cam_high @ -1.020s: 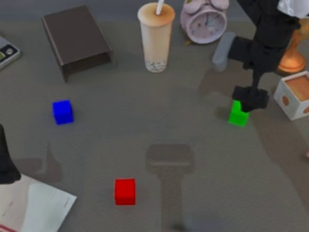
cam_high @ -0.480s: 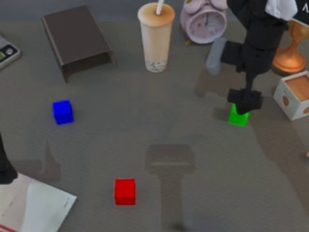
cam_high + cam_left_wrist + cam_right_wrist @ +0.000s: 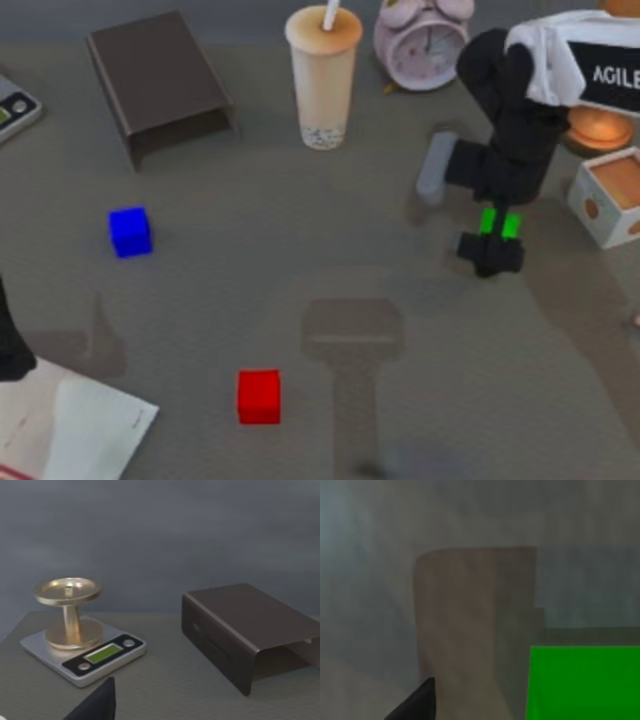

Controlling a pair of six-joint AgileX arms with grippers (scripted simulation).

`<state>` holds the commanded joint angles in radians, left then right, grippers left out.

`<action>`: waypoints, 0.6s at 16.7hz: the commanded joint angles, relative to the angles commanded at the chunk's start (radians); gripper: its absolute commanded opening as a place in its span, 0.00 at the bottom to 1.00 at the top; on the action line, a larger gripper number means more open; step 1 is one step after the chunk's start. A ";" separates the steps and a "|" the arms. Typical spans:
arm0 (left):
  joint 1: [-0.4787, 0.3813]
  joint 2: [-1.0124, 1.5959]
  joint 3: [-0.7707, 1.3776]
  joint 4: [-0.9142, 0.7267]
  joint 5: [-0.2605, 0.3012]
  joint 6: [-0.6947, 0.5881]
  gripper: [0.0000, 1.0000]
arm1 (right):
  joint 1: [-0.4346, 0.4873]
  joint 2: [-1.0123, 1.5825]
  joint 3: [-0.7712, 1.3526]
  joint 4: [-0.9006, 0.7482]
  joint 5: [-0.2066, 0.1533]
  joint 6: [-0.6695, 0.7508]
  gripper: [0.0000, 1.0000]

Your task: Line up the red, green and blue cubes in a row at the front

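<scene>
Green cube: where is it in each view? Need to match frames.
Top view: green cube right of centre, in the right pincer, below the clock.
Left wrist view: not in it.
Right wrist view: green cube fills one corner.
Shared landmark: the dark stand, in the top and left wrist views only.

open table centre (cup behind)

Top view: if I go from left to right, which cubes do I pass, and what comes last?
Blue cube → red cube → green cube, held in the right gripper → white and tan box.
</scene>
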<state>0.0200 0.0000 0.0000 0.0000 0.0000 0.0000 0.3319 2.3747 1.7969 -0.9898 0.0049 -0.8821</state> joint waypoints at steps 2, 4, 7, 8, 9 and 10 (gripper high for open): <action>0.000 0.000 0.000 0.000 0.000 0.000 1.00 | 0.000 0.004 -0.008 0.009 0.000 0.000 1.00; 0.000 0.000 0.000 0.000 0.000 0.000 1.00 | 0.000 0.004 -0.008 0.009 0.000 0.000 1.00; 0.000 0.000 0.000 0.000 0.000 0.000 1.00 | 0.000 0.004 -0.008 0.009 0.000 0.000 0.77; 0.000 0.000 0.000 0.000 0.000 0.000 1.00 | 0.000 0.004 -0.008 0.009 0.000 0.000 0.70; 0.000 0.000 0.000 0.000 0.000 0.000 1.00 | 0.000 0.004 -0.008 0.009 0.000 0.000 0.62; 0.000 0.000 0.000 0.000 0.000 0.000 1.00 | 0.000 0.004 -0.008 0.009 0.000 0.000 0.55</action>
<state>0.0200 0.0000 0.0000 0.0000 0.0000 0.0000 0.3320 2.3789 1.7888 -0.9806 0.0049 -0.8820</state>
